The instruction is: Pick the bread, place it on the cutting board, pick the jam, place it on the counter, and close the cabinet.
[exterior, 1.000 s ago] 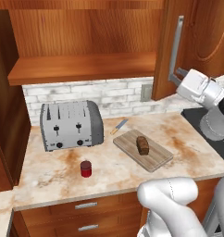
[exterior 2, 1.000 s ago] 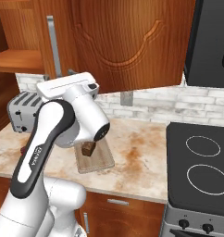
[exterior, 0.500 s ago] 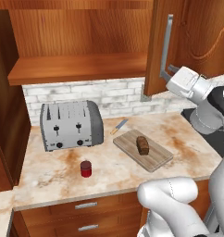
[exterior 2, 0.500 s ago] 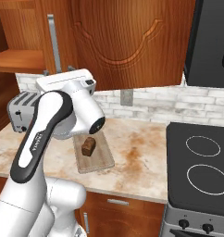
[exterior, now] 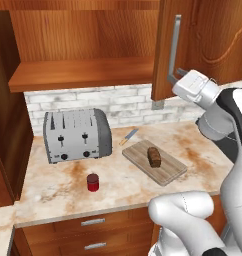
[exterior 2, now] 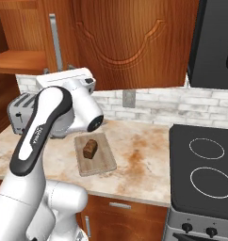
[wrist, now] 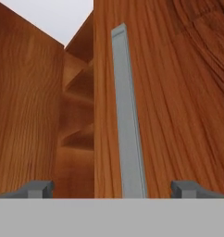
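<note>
The dark brown bread [exterior: 154,156] [exterior 2: 89,148] lies on the wooden cutting board [exterior: 168,172] [exterior 2: 101,164]. The red jam [exterior: 93,182] stands on the marbled counter [exterior: 53,192], in front of the toaster. The cabinet door [exterior: 208,45] [exterior 2: 134,47] hangs partly open, its silver handle [exterior: 174,50] [exterior 2: 54,42] [wrist: 127,115] toward me. My gripper [exterior: 176,76] [exterior 2: 64,69] [wrist: 116,189] is open at the lower end of that handle. In the hand view the bar runs between the two fingertips [wrist: 40,188], touching neither.
A silver toaster [exterior: 77,135] stands at the counter's back left, with a knife [exterior: 129,136] beside the board. The open cabinet shelf [exterior: 83,75] is bare. A black stove [exterior 2: 205,164] lies to the right. Drawers [exterior: 93,235] sit below the counter.
The cabinet door has swung further toward shut, and my hand has moved left with its handle. The jaws widened a little early on. Bread and jam stay put.
</note>
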Robot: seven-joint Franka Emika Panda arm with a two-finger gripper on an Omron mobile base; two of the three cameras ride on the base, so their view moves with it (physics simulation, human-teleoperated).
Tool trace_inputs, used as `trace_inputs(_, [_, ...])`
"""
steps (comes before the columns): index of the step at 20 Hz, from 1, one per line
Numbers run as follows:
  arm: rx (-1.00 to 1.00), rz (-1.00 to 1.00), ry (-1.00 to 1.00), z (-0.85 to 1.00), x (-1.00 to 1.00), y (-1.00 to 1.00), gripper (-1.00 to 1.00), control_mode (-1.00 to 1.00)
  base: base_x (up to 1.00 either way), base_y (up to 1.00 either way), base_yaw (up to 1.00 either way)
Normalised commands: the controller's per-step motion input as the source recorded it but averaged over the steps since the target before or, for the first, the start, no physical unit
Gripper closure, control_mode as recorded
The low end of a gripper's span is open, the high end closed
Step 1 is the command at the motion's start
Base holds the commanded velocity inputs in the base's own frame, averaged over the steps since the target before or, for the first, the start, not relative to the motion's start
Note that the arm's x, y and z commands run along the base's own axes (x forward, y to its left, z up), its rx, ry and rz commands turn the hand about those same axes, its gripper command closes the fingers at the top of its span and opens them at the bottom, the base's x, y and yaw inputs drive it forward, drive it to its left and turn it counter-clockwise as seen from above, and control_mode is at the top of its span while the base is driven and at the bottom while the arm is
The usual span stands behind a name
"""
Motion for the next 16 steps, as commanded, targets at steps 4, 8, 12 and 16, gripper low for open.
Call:
trace_inputs(4, [0.0, -0.02, 0.0, 0.0, 0.17, 0.27, -1.0, -1.0, 0.0, 0.0, 0.0])
trace_inputs(8, [0.0, -0.04, 0.0, 0.0, 0.23, 0.28, -1.0, -1.0, 0.0, 0.0, 0.0])
trace_inputs(12, [0.0, -0.04, 0.0, 0.0, 0.23, 0.26, -1.0, -1.0, 0.0, 0.0, 0.0])
trace_inputs(16, [0.0, -0.05, 0.0, 0.0, 0.22, 0.21, -1.0, -1.0, 0.0, 0.0, 0.0])
